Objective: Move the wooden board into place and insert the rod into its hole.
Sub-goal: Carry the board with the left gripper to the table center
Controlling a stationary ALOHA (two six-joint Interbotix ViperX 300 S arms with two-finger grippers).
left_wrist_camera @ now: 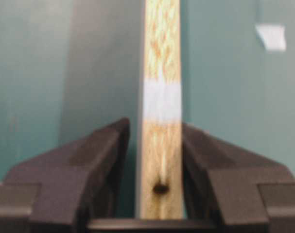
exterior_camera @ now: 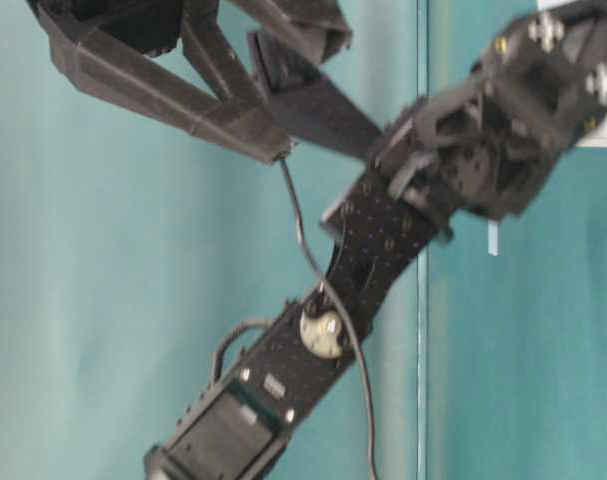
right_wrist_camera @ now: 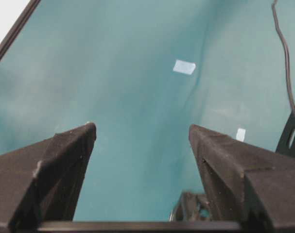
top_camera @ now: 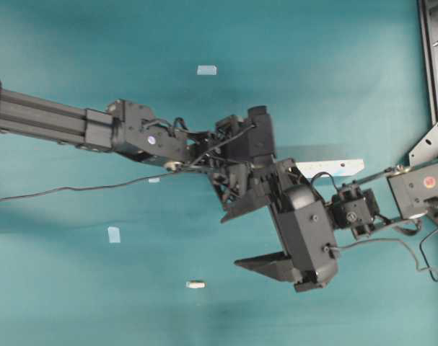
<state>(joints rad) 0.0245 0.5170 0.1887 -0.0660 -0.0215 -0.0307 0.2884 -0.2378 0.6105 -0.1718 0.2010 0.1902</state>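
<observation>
The wooden board (left_wrist_camera: 162, 48) runs straight out between the fingers of my left gripper (left_wrist_camera: 156, 124). Its pale blue patch (left_wrist_camera: 161, 99) sits just past the fingertips, and the dark hole (left_wrist_camera: 160, 188) lies near the palm. A strip of teal shows between the left finger and the board, so the jaws stand open around it. From overhead only the board's far end (top_camera: 331, 167) shows, beyond the crossed arms. The rod (top_camera: 195, 284) lies alone near the front. My right gripper (top_camera: 246, 236) (right_wrist_camera: 142, 128) hovers wide open and empty, between board and rod.
Light-blue tape squares lie on the teal cloth at the back (top_camera: 206, 70), at the left front (top_camera: 114, 234) and under the left arm (top_camera: 154, 179). A loose cable (top_camera: 60, 190) trails from the left arm. A black frame (top_camera: 434, 58) borders the right edge.
</observation>
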